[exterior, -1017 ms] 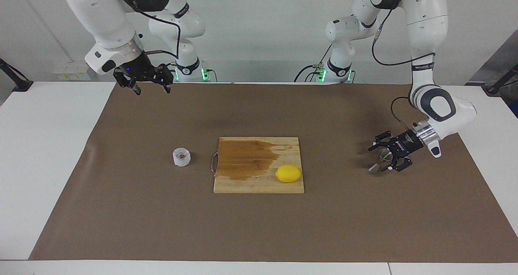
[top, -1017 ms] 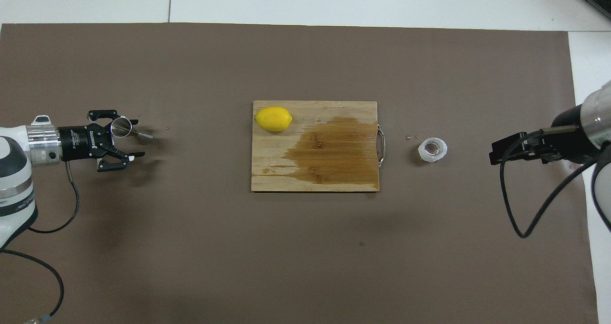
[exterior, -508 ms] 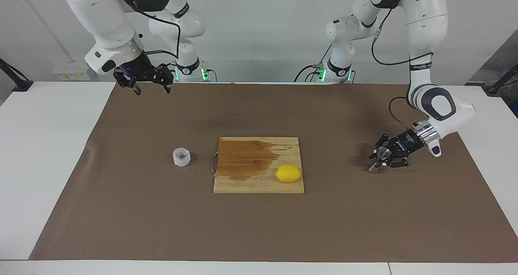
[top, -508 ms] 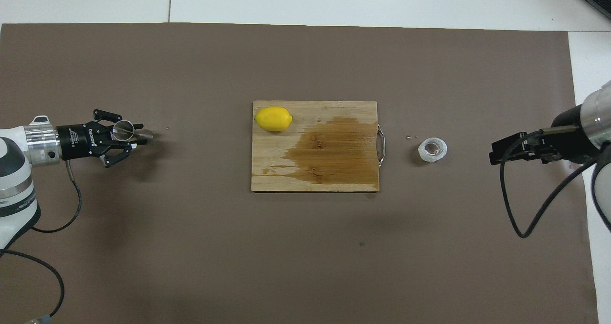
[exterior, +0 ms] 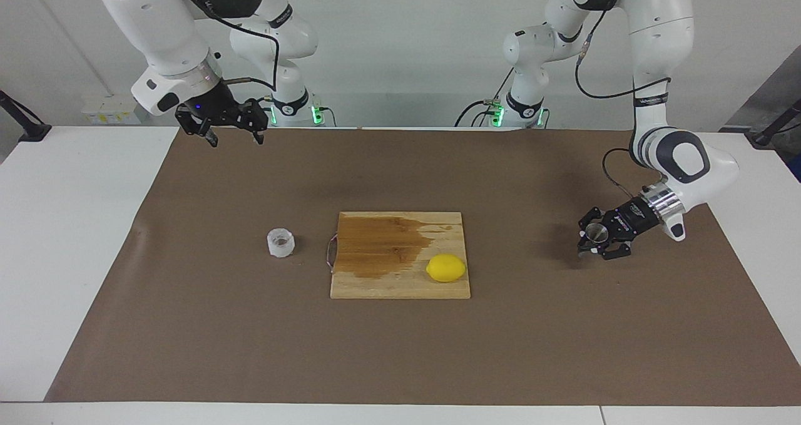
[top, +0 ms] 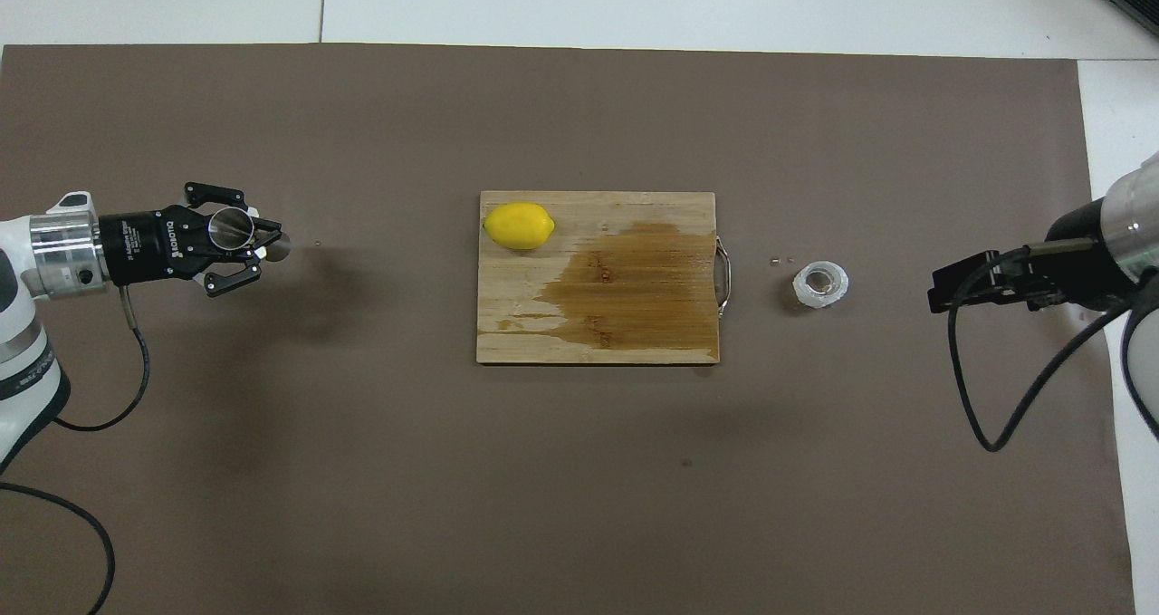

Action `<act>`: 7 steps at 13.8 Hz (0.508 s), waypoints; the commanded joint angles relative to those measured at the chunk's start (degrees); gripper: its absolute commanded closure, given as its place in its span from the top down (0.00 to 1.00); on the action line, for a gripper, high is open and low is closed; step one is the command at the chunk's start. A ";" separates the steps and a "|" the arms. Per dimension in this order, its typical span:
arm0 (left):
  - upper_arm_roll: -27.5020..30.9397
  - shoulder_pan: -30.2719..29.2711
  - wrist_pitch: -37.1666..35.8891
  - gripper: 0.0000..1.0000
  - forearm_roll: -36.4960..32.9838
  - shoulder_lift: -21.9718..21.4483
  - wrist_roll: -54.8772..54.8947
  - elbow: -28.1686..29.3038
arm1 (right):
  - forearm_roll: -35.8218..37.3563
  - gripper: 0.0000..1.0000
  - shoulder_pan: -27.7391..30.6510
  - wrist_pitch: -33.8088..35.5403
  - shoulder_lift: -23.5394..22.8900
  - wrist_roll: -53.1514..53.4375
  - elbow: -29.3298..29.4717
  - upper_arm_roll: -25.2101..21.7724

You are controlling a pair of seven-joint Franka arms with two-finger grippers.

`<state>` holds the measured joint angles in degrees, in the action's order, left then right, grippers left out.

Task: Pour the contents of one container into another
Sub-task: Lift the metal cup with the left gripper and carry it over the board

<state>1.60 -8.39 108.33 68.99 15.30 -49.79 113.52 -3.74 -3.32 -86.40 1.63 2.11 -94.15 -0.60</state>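
Observation:
The small translucent-white ridged cup [exterior: 281, 242] with brownish contents stands on the brown mat beside the cutting board's handle end, toward the right arm's end of the table; it also shows in the overhead view [top: 820, 285]. The silver hourglass jigger [exterior: 594, 231] is tilted between the fingers of my left gripper [exterior: 589, 238], low over the mat toward the left arm's end; in the overhead view its open mouth [top: 229, 226] shows in that gripper [top: 265, 244]. My right gripper [exterior: 230, 136] waits open and empty, raised over the mat's edge nearest the robots [top: 946, 291].
A wooden cutting board [exterior: 400, 287] with a large wet brown stain lies mid-table, a metal handle on its end toward the cup. A yellow lemon [exterior: 445, 268] sits on the board's corner [top: 518, 225]. The brown mat [exterior: 400, 356] covers the white table.
My left gripper's fingers have closed on the jigger, which stood upright between them. Gripper and jigger have shifted slightly and the jigger's mouth still faces upward. The right arm has not moved.

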 commanded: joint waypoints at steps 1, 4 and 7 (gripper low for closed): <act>0.77 5.12 -0.41 0.00 1.32 -3.77 -1.80 1.35 | -1.18 1.00 0.95 0.71 -0.13 0.44 0.46 0.52; 0.68 9.69 -0.49 0.00 5.96 -4.40 -3.91 1.27 | -1.18 1.00 0.95 0.71 -0.13 0.44 0.46 0.52; 0.77 15.32 0.29 0.00 12.11 -4.40 -4.00 0.83 | -1.18 1.00 0.95 0.71 -0.13 0.44 0.46 0.52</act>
<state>1.45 3.61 108.25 77.16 11.96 -52.84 113.58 -3.74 -3.32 -86.40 1.63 2.11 -94.15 -0.60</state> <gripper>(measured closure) 0.903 0.000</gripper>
